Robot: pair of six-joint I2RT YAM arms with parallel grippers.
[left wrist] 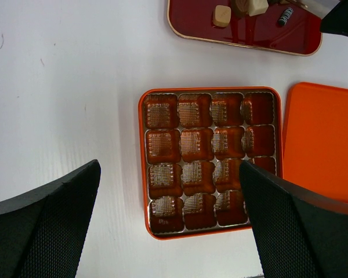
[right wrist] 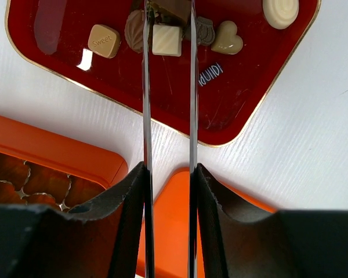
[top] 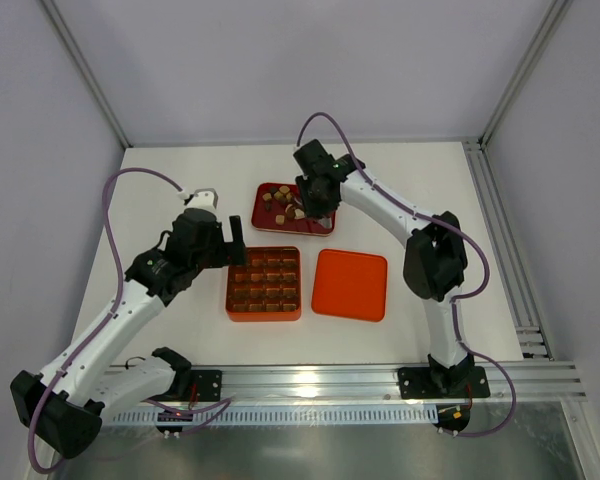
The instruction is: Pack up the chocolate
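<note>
The chocolate lies as several small brown, tan and cream pieces on the dark red tray. In the right wrist view a tan square, a cream square and a heart show on the tray. My right gripper is shut on thin metal tongs. Their tips reach among the pieces, either side of a dark brown piece at the frame's top edge. My left gripper is open and empty above the orange box. The box's cells I can see hold no chocolate.
The orange lid lies flat just right of the box, below the tray. It also shows in the left wrist view. The box, lid and tray sit close together at the table's middle.
</note>
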